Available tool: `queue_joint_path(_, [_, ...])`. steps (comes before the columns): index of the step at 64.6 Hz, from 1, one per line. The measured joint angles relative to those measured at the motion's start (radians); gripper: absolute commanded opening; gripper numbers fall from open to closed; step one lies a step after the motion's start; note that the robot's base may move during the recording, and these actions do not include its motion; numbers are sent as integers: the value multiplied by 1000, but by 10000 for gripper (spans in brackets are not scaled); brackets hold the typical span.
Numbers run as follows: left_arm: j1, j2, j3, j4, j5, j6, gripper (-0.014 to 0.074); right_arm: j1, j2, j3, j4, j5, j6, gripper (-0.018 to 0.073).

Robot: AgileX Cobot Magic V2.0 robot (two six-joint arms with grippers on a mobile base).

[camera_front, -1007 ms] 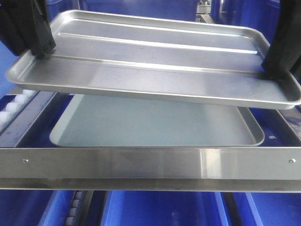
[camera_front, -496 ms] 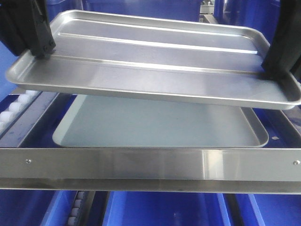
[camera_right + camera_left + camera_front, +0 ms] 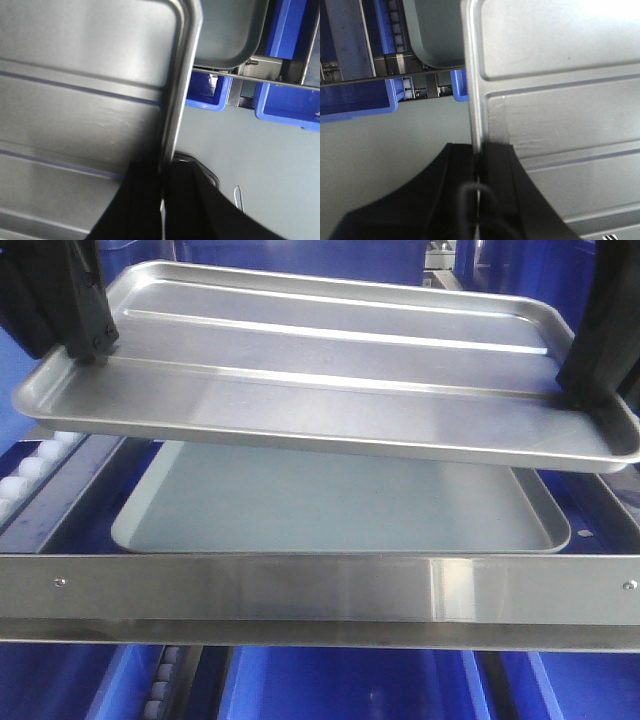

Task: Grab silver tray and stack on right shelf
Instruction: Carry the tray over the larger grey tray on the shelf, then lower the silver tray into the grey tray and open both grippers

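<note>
Holding the silver tray (image 3: 330, 370) clear above the right shelf (image 3: 320, 585), both arms have it by its 2 short ends. The left fingers (image 3: 88, 340) are closed onto the left rim, 1 inside the tray and 1 outside; the left wrist view confirms the pinch. The right fingers (image 3: 592, 375) are closed the same way onto the right rim.

The tray hangs over the duller plain tray (image 3: 330, 505), which lies on the shelf behind the front rail. The 2 are apart, not touching. The held tray sits slightly lower at its right end.

Assessment: thin pressed steel, likely light and stiff enough not to sag between 2 end grips. The polished finish looks slick, and each grip covers only a narrow lip, so sliding or pivoting in the fingers is the main risk. Opposed holds at mid-rim on the short ends appear the soundest purchase. Lowering level should seat it squarely.
</note>
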Motion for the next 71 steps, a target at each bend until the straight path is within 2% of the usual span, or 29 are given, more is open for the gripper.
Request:
queue_joint_path(12, [0,0,2,16,-38,4,-101,0,0,0,-7,-2,0,56])
queue_joint_path(22, [0,2,4,60,-105,14,-100,-5,0,-23,-40,-2,0,56])
queue_joint_path(31, [42,40,-8,73,-167,30,-100,-43,4,-85,-60,2,-9,56])
queue_joint_path(52, [187,233,-103,-67,-288,126,-100,-187,161,-206,-78,-38,-138,56])
queue_joint_path(71, [216,399,-131,-75,-346,135,-101,-269,423,-213,-81,-153,-163,56])
